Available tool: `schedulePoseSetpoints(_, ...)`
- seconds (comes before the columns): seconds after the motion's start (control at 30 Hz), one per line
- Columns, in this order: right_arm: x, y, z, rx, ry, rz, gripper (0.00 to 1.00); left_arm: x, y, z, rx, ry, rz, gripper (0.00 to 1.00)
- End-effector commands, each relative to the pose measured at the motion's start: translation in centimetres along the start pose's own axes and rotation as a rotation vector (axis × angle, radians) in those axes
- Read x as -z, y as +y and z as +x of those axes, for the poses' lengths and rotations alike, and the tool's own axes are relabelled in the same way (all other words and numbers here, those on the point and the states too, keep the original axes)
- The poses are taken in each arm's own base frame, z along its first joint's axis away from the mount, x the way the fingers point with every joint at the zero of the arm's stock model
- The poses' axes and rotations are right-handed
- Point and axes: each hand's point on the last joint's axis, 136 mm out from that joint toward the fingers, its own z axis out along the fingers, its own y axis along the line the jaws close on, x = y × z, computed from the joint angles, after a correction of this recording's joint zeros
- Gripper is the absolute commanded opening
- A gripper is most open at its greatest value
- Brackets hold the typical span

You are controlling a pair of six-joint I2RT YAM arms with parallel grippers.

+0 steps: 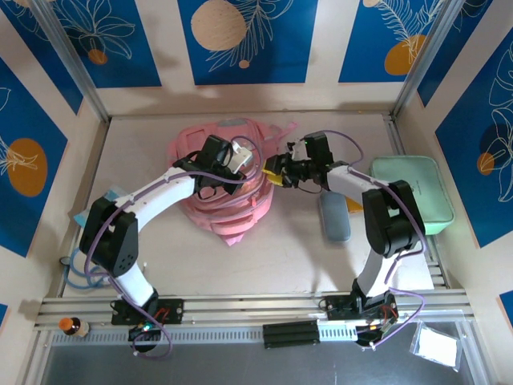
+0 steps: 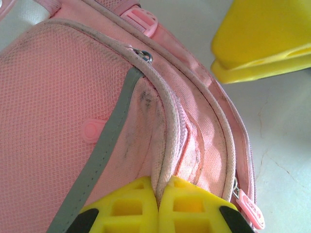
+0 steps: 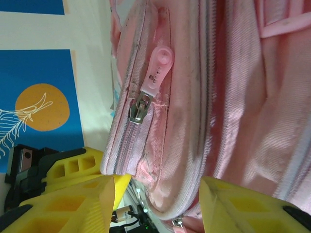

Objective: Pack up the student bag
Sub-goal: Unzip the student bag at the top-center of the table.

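The student bag (image 1: 228,204), pink fabric with grey trim, lies in the middle of the table. My left gripper (image 1: 240,164) sits on the bag's upper right part. In the left wrist view its yellow fingers (image 2: 158,187) are shut on a pale piped seam of the bag (image 2: 58,97). My right gripper (image 1: 272,172) hovers at the bag's right edge, close to the left one. In the right wrist view it stands open (image 3: 158,187), with a bulging zipped edge of the bag (image 3: 233,97) between its spread fingers. A pink zip pull (image 3: 158,68) hangs just beyond.
A mint-green flat case (image 1: 413,192) lies at the right edge of the table. A grey-blue pouch (image 1: 334,216) lies beside the right arm. Something blue (image 1: 84,216) pokes out behind the left arm. Walls close in the back and both sides.
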Motion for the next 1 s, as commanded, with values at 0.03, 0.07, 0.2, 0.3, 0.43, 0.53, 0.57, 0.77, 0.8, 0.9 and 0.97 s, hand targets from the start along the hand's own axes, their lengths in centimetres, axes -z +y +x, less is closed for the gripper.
schedulePoseSetpoints(0.03, -0.8, -1.3, 0.5, -0.072, 0.028, 0.052, 0.47, 1.1, -0.4, -1.4, 0.013, -0.061, 0.035, 0.0)
schedulePoseSetpoints(0.07, -0.9, -1.4, 0.6, -0.076, 0.034, 0.051, 0.47, 1.1, -0.4, -1.3, 0.012, -0.058, 0.035, 0.0)
schedulePoseSetpoints(0.2, -1.7, -1.2, 0.9, -0.071, 0.067, 0.04, 0.44, 1.2, -0.2, -1.2, 0.003, -0.047, 0.023, 0.0)
schedulePoseSetpoints(0.3, -2.2, -0.6, 1.0, -0.055, 0.113, 0.012, 0.38, 1.3, 0.1, -1.0, -0.004, -0.045, 0.007, 0.0)
schedulePoseSetpoints(0.43, -2.6, 0.0, 1.0, -0.031, 0.135, -0.004, 0.32, 1.3, -0.1, -1.0, 0.001, -0.043, 0.015, 0.02)
schedulePoseSetpoints(0.53, -2.9, 0.6, 1.2, -0.019, 0.157, -0.025, 0.23, 1.5, -0.2, -1.0, 0.038, -0.051, 0.019, 0.11)
schedulePoseSetpoints(0.57, -3.0, 1.0, 1.3, -0.004, 0.166, -0.037, 0.18, 1.7, -0.1, -0.9, 0.064, -0.053, 0.01, 0.17)
schedulePoseSetpoints(0.77, -3.0, 2.7, 1.8, 0.068, 0.18, -0.055, 0.11, 3.5, 0.9, 1.1, 0.3, -0.019, -0.087, 0.48)
schedulePoseSetpoints(0.8, -2.9, 2.9, 1.8, 0.072, 0.178, -0.06, 0.11, 4.0, 0.9, 1.6, 0.337, -0.005, -0.104, 0.51)
schedulePoseSetpoints(0.9, -2.7, 3.6, 1.7, 0.088, 0.173, -0.076, 0.11, 5.5, 0.8, 2.9, 0.418, 0.044, -0.142, 0.55)
schedulePoseSetpoints(0.97, -2.6, 4.0, 1.5, 0.093, 0.167, -0.085, 0.11, 6.1, 0.0, 3.3, 0.468, 0.062, -0.14, 0.55)
